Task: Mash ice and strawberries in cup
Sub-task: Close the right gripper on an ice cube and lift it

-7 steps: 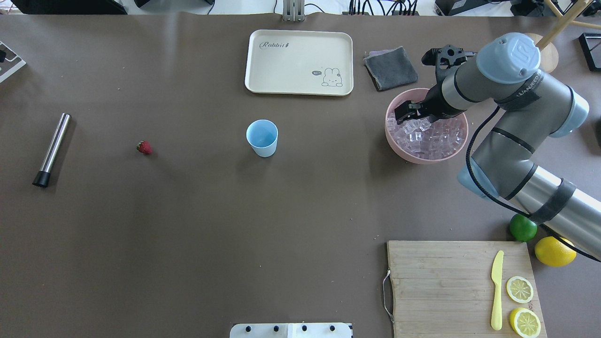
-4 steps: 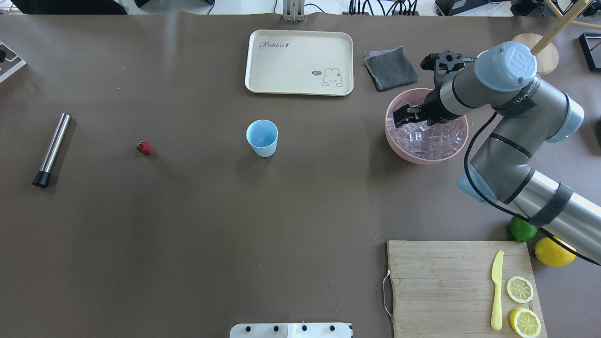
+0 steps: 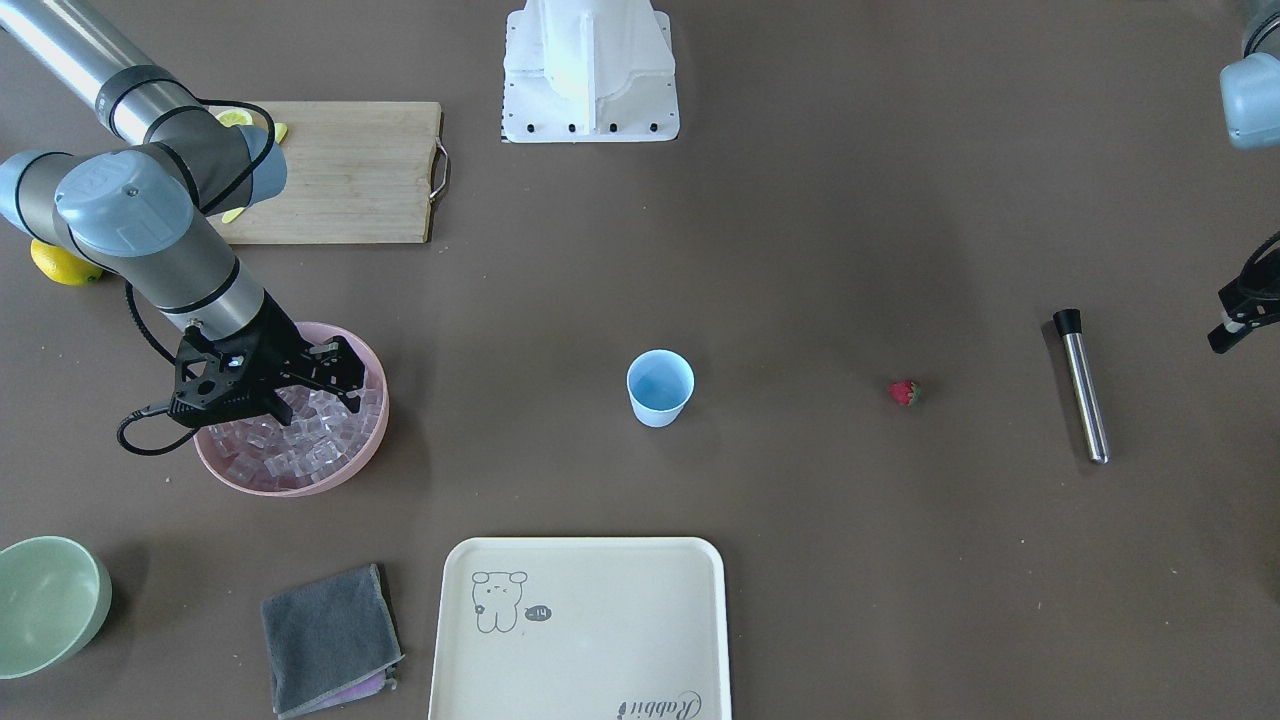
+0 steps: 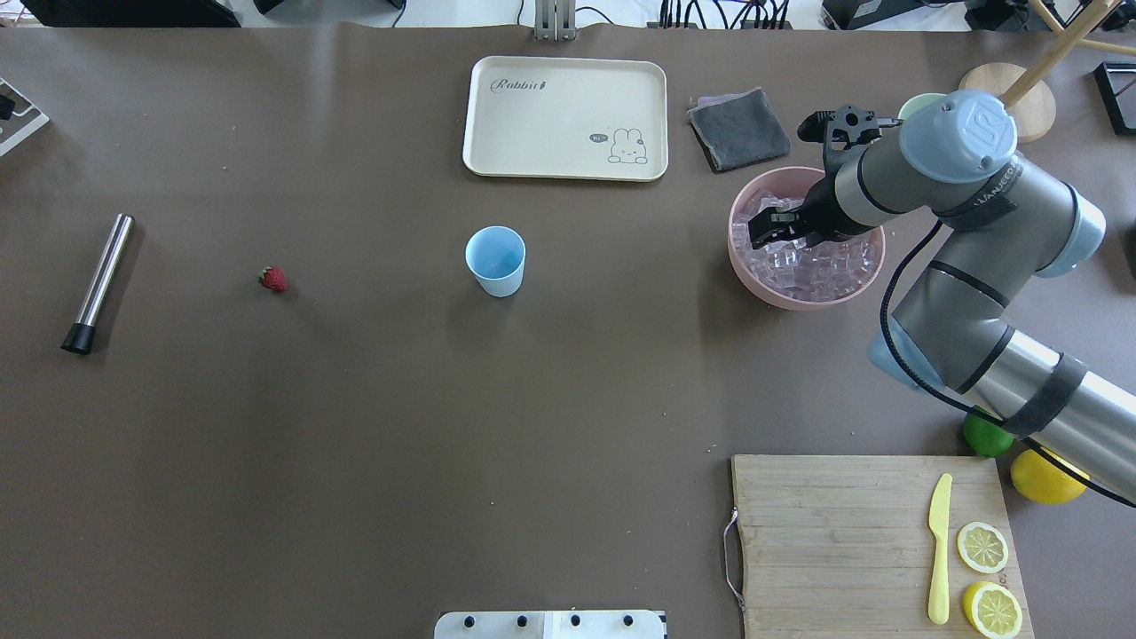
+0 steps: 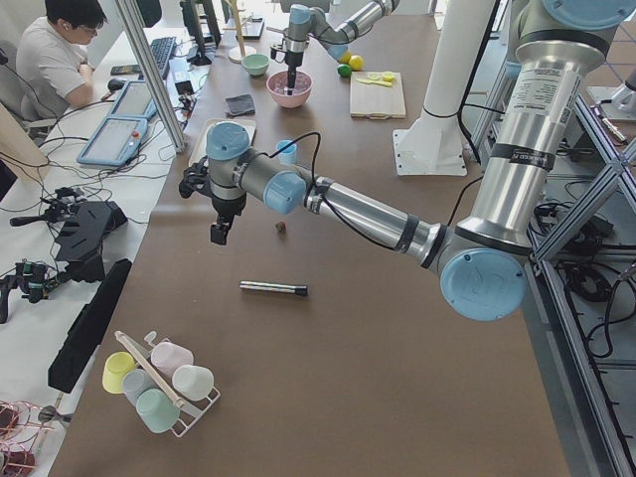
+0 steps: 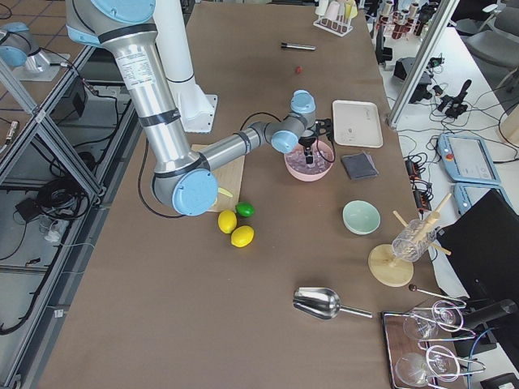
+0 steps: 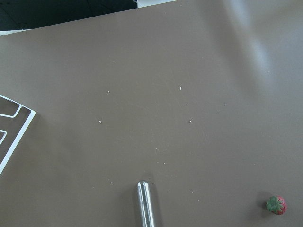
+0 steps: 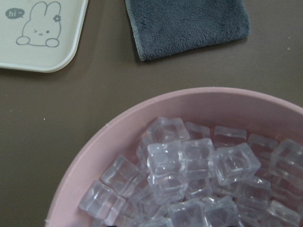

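now right end effector [image 4: 765, 232] over ice [image 4: 816, 266]

The arm [image 4: 950, 297] is silver-grey tubing with pale blue joint caps, black straps, black cable and black hand [image 4: 756, 231].

A cream rabbit tray [image 4: 564, 118] lies at the far edge of the surface [image 4: 355, 426], with a grey cloth [image 4: 738, 129] just beside it and a pink bowl [image 4: 799, 300] near. A wooden cutting board [image 4: 834, 541] carries a yellow knife [image 4: 939, 548] and two lemon halves [image 4: 982, 547] — a lime [image 4: 983, 441] and a whole lemon [image 4: 1043, 477] sit close by. A black-tipped steel rod [image 4: 98, 282] lies well apart.
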